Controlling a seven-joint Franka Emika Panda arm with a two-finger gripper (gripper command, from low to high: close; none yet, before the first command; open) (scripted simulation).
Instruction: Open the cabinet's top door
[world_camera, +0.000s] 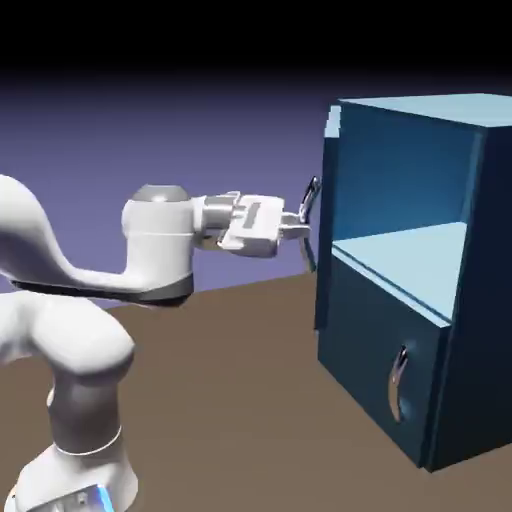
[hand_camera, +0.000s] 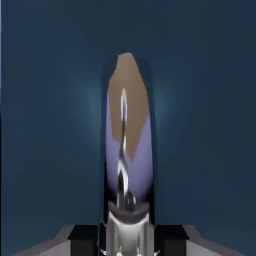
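The dark-blue cabinet (world_camera: 470, 300) stands at the right of the exterior view. Its top door (world_camera: 328, 220) is swung out toward the arm and shows almost edge-on, so the lighter blue inside (world_camera: 400, 245) is exposed. My gripper (world_camera: 300, 228) reaches level from the left and is shut on the top door's curved silver handle (world_camera: 312, 200). In the hand view the door's dark-blue panel (hand_camera: 50, 125) fills the picture. The shiny handle (hand_camera: 123, 150) runs up the middle, clamped between my fingertips (hand_camera: 116, 232) at the bottom edge.
The lower blue panel (world_camera: 380, 370) is closed, with its own silver handle (world_camera: 400, 385). The brown table top (world_camera: 230, 390) stretches between the robot's base and the cabinet. My white arm (world_camera: 70, 300) rises from the lower left.
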